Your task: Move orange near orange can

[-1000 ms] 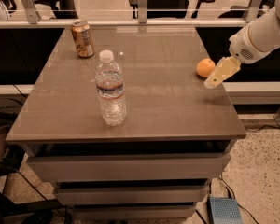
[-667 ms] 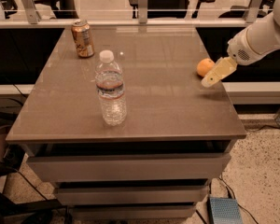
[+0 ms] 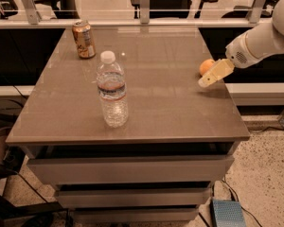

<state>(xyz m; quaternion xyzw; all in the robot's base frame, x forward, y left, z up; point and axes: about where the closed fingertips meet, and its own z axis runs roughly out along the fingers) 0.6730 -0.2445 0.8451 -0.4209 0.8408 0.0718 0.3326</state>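
The orange (image 3: 206, 66) is a small round fruit resting near the right edge of the brown table (image 3: 161, 103). The gripper (image 3: 215, 73) comes in from the right on a white arm; its pale fingers lie right against the orange's front right side and partly cover it. The orange can (image 3: 84, 39) stands upright at the far left corner of the table, a long way from the orange.
A clear water bottle (image 3: 112, 91) with a white cap stands left of the table's middle, between the can and the near edge. Drawers sit under the tabletop. A railing and office chairs are behind. A blue box (image 3: 227, 213) lies on the floor.
The gripper has shifted slightly and stays against the orange. The orange, can and bottle have not moved.
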